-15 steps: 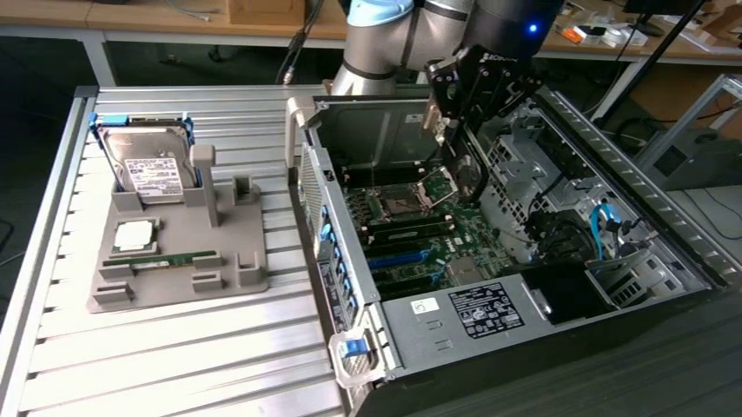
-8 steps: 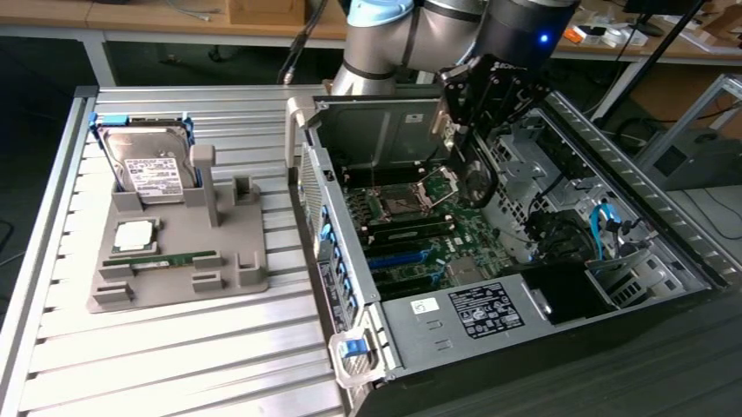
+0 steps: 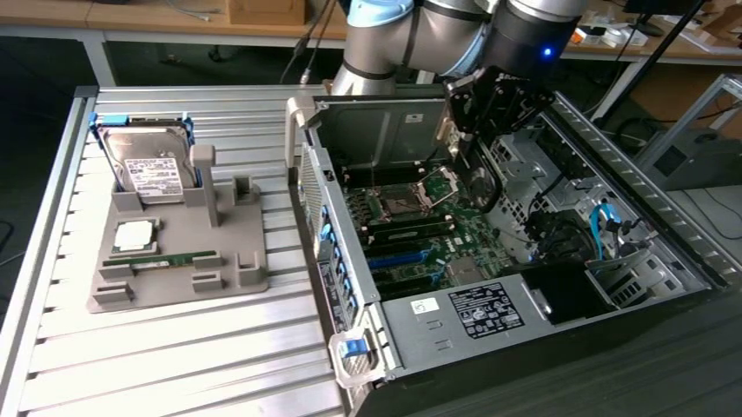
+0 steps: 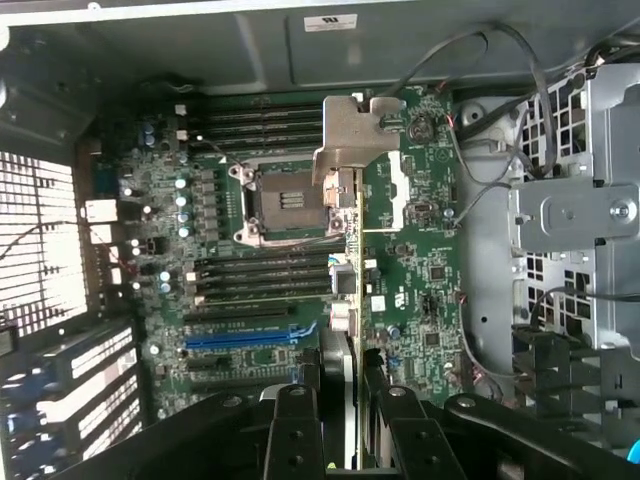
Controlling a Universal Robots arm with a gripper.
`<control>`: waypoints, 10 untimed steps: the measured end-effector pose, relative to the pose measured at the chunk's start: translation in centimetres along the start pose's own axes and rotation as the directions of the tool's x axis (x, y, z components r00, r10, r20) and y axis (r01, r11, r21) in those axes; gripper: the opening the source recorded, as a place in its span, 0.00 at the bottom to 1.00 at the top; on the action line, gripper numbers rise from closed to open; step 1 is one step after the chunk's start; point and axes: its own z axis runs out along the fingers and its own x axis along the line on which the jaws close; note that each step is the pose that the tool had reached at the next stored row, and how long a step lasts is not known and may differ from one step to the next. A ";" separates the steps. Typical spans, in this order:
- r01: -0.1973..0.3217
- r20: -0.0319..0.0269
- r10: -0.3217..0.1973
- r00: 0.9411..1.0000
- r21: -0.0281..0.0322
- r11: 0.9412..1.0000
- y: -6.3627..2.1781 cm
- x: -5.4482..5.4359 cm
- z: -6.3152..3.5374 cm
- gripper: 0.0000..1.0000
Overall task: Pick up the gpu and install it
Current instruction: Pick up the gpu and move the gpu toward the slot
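**Operator:** Where's the card?

**Spotter:** Your jaws are closed on the gpu [image 4: 350, 260], a thin flat black expansion card with a silvery metal bracket. You see it edge-on in the wrist view. It hangs inside the open dark metal computer case [image 3: 383, 130], over the green motherboard [image 4: 425, 280]. I cannot tell whether its lower edge touches the board.

**Operator:** What's crowding it?

**Spotter:** On one side of the card you have the square silvery processor socket [image 4: 285, 200]. Rows of long black memory slots [image 4: 260, 275] flank the socket, and a blue slot [image 4: 245, 338] ends just beside the card. On the other side, thin dark cables [image 4: 470, 190] run across to a perforated grey metal drive cage [image 4: 575, 215].

**Operator:** And outside the case?

**Spotter:** A grey plastic holder [image 3: 238, 261] sits on your slatted aluminium worktop [image 3: 174, 365], at the exterior view's left. It carries a silver white-labelled hard drive [image 3: 153, 169] standing up and a slim green memory stick [image 3: 162, 258] lying flat. Both are well apart from the card.
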 end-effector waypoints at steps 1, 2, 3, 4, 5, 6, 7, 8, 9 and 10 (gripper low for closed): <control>0.000 0.000 0.000 1.000 0.000 1.000 0.00 -0.1 0.20 0.27; 0.000 0.000 0.000 1.000 0.000 1.000 0.00 -0.2 0.37 0.27; 0.000 0.000 0.000 1.000 0.000 1.000 -0.01 -0.3 0.54 0.27; 0.000 0.000 0.000 1.000 0.000 1.000 -0.01 -0.3 0.72 0.27; 0.000 0.000 0.000 1.000 0.000 1.000 -0.01 -0.4 0.87 0.27; 0.000 0.000 0.000 1.000 0.000 1.000 -0.02 -0.5 0.99 0.27; 0.000 0.000 0.000 1.000 0.000 1.000 -0.03 -0.5 1.11 0.27; 0.000 0.000 0.000 1.000 0.000 1.000 -0.03 -0.6 1.23 0.27; 0.000 0.000 0.000 1.000 0.000 1.000 -0.04 -0.6 1.35 0.27; 0.000 0.000 0.000 1.000 0.000 1.000 -0.04 -0.7 1.52 0.27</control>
